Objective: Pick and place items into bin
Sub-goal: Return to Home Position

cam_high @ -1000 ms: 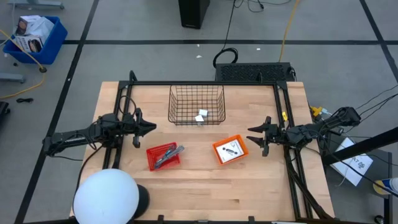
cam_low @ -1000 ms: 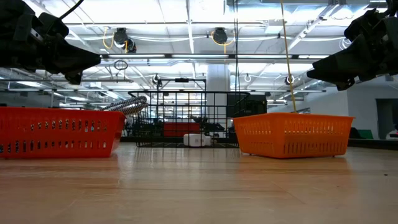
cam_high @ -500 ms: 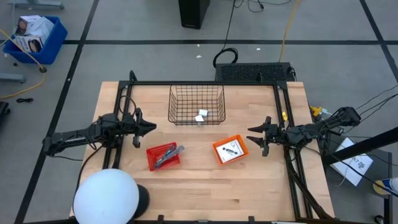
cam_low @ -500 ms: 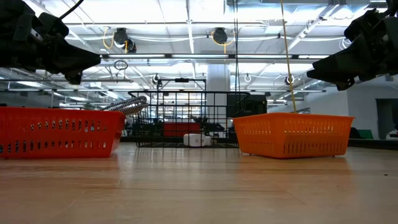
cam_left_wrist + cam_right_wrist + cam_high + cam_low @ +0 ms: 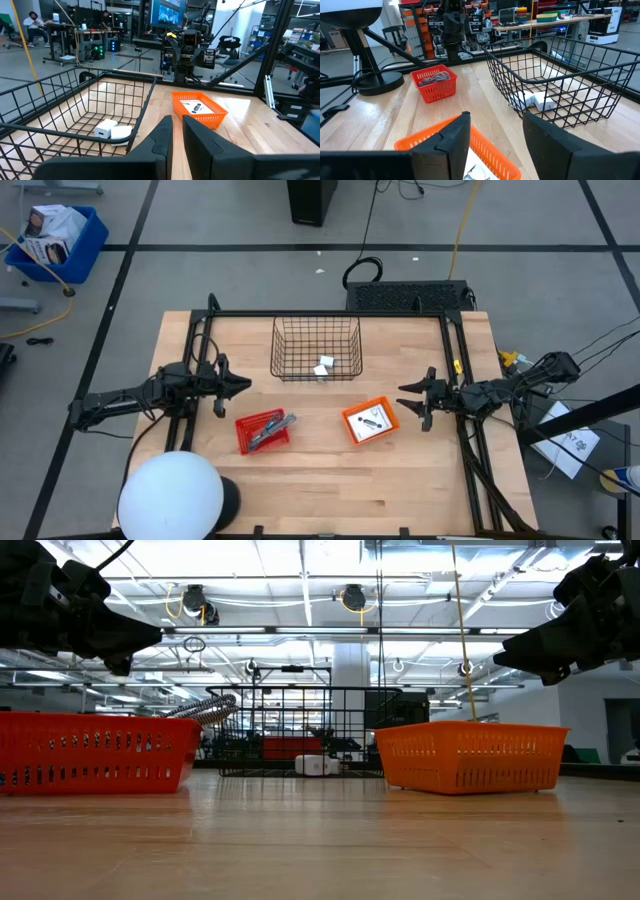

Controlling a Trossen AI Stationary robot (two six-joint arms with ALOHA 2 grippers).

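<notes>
A black wire basket [image 5: 316, 348] stands at the table's far middle, and two small white cubes [image 5: 324, 367] [image 5: 109, 130] [image 5: 535, 101] lie on its floor. The grey-blue plier-like tool [image 5: 272, 430] lies in a red tray [image 5: 262, 431], one end jutting over the rim [image 5: 205, 708]. A white card with a black part [image 5: 372, 419] [image 5: 196, 106] lies in an orange tray [image 5: 370, 420]. My left gripper [image 5: 242, 384] [image 5: 177, 137] hovers shut left of the red tray. My right gripper [image 5: 404, 400] [image 5: 495, 135] hovers open right of the orange tray.
A white dome on a black base [image 5: 172, 496] stands at the table's near left corner. A black frame rail [image 5: 330, 314] runs along the far edge and down both sides. Bare wood [image 5: 330, 480] lies in front of the two trays.
</notes>
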